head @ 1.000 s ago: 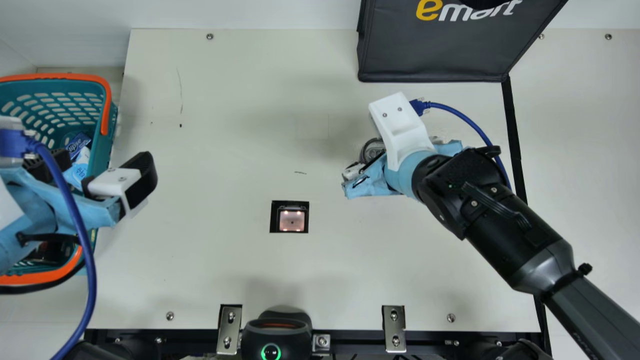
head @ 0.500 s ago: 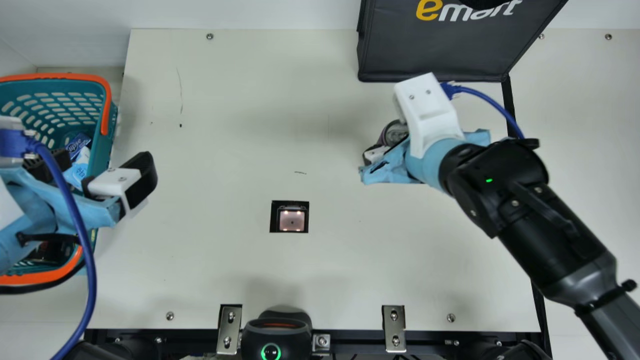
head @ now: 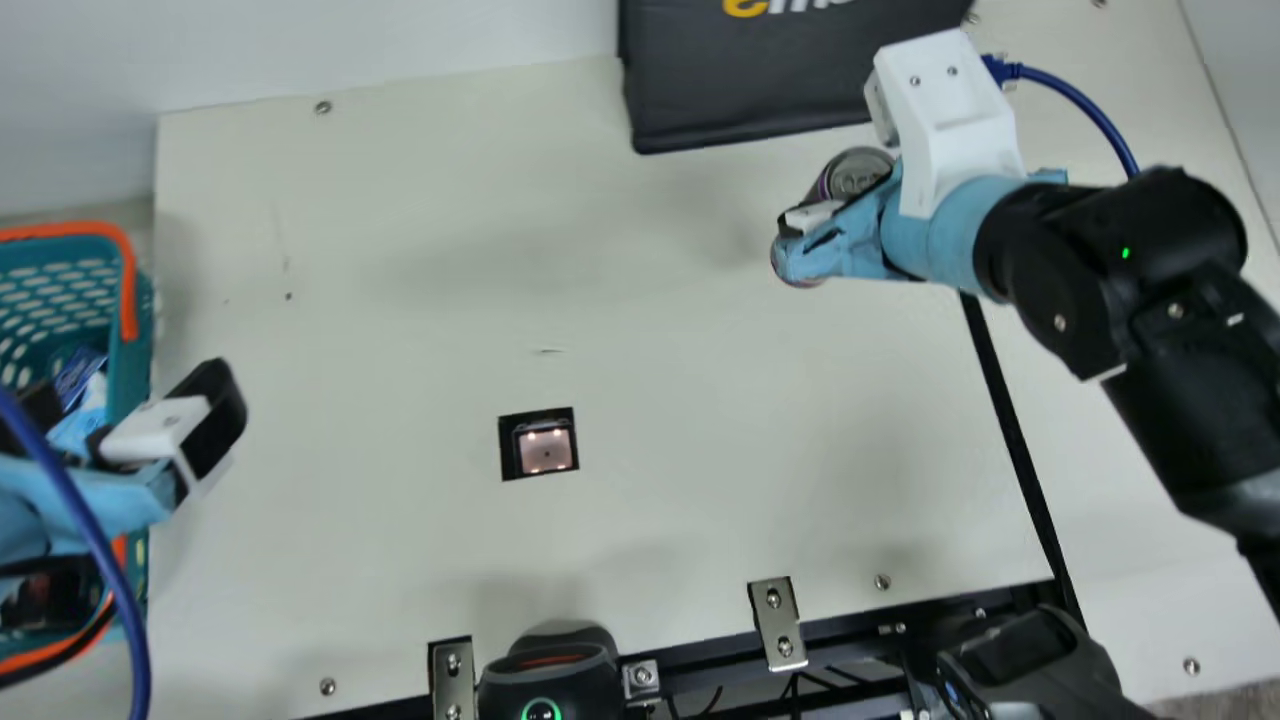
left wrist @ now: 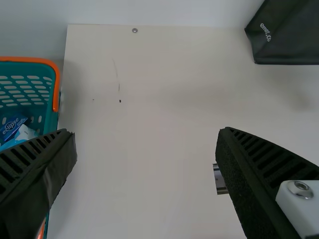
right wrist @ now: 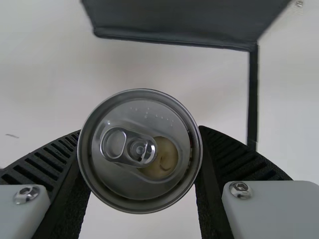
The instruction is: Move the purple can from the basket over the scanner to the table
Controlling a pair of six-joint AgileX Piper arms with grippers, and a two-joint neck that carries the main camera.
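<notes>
Right hand (head: 838, 174) farther right — clamped around can (right wrist: 114, 181)

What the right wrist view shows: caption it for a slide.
Purple can gripped by the right tool, lid facing the camera, with cream table and black bag beyond.

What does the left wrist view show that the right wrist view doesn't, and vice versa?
Left wrist: teal plastic basket with orange rim, and open left gripper.

Right wrist: purple can with round silver lid, held in black-fingered right gripper; straight black strap.

Both: flat cream table, black fabric bag.
</notes>
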